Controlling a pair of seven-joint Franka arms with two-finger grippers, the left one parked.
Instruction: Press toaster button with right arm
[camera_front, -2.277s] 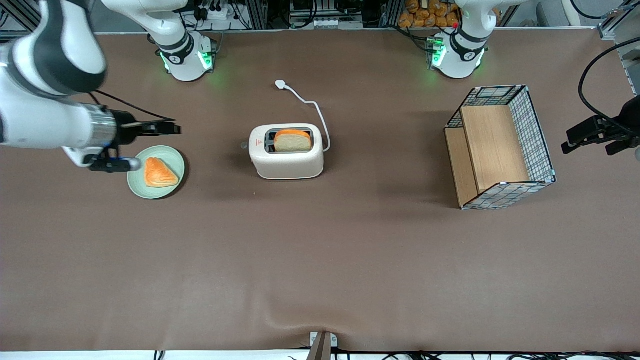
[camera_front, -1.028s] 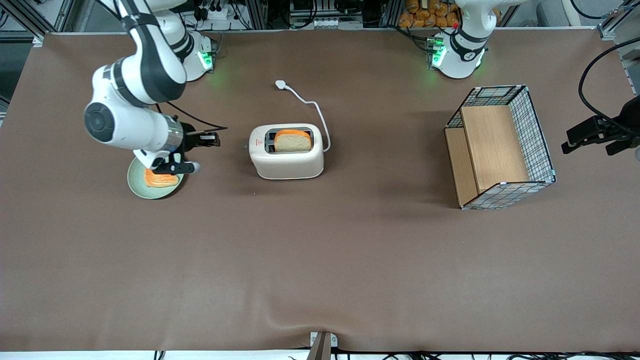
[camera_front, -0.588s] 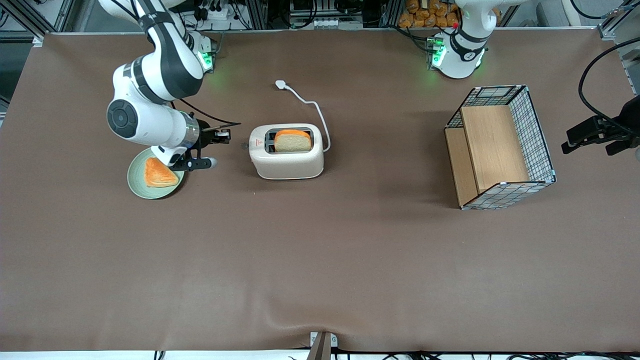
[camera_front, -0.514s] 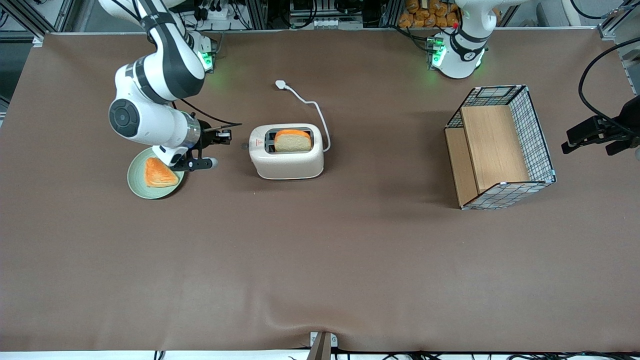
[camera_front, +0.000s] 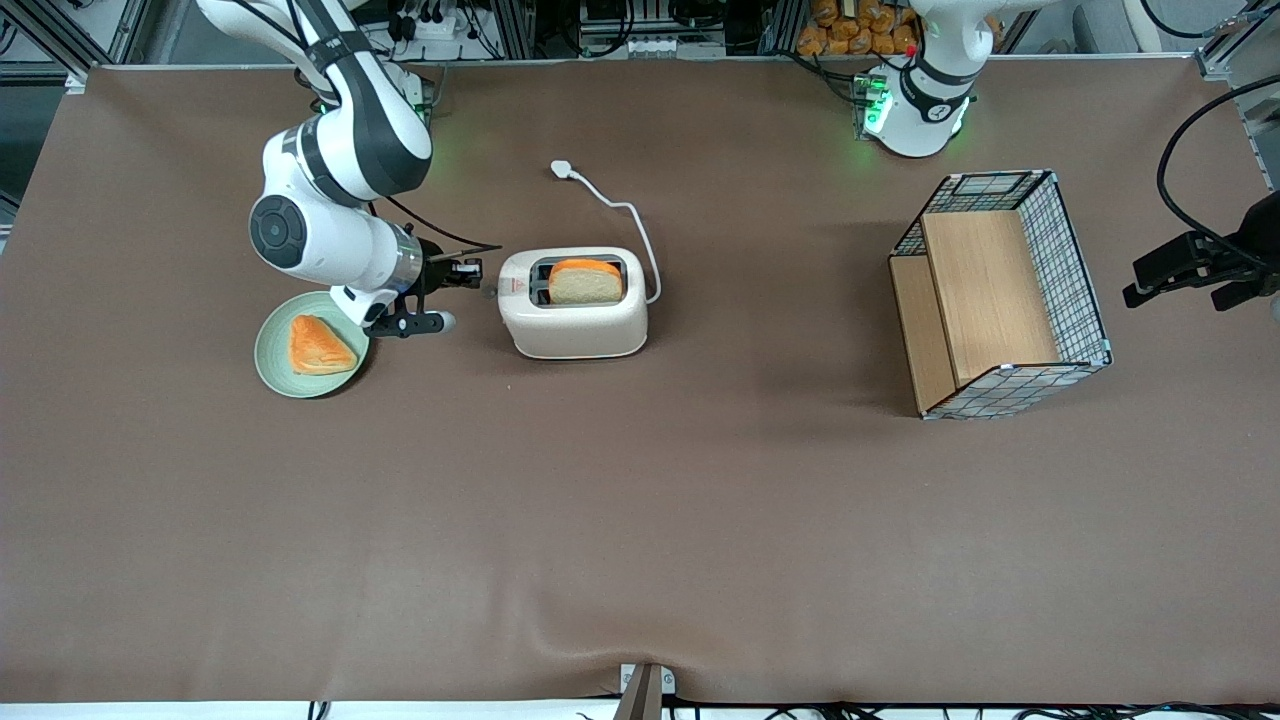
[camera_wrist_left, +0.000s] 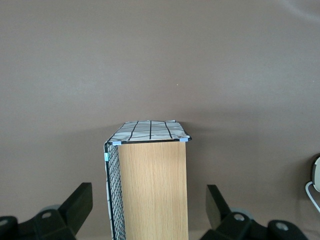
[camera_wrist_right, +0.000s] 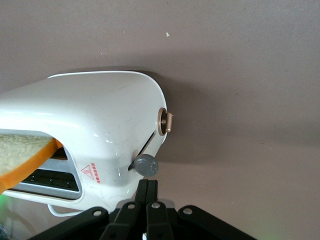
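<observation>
Hovering low over the table, the gripper (camera_front: 478, 271) sits just beside the toaster's (camera_front: 573, 303) narrow end face, its two fingers (camera_wrist_right: 148, 190) pressed flat together with nothing between them. In the right wrist view the closed tips point straight at the toaster button (camera_wrist_right: 145, 165), a small grey knob jutting from the end face, and they look to be touching it or a hair short of it; I cannot tell which. That same view shows a round brass-coloured dial (camera_wrist_right: 165, 121) on the end face next to the button's slot, and the red logo (camera_wrist_right: 91, 171) on the toaster's top, neither of which reads clearly from the front. From the front the right arm (camera_front: 335, 195) bends down from its base near the table's farther edge, its wrist passing above the rim of a green plate (camera_front: 272, 362) that carries an orange-crusted pastry (camera_front: 318, 346). A slice of bread (camera_front: 584, 282) stands in the toaster's slot, and the white cord (camera_front: 620, 215) trails away to a plug (camera_front: 561, 169) lying farther from the camera. Bare brown table (camera_front: 640, 520) spreads wide nearer the camera. Well off toward the parked arm's end stands a wire-mesh basket (camera_front: 1003, 292) with wooden panels, which the left wrist view shows end on.
</observation>
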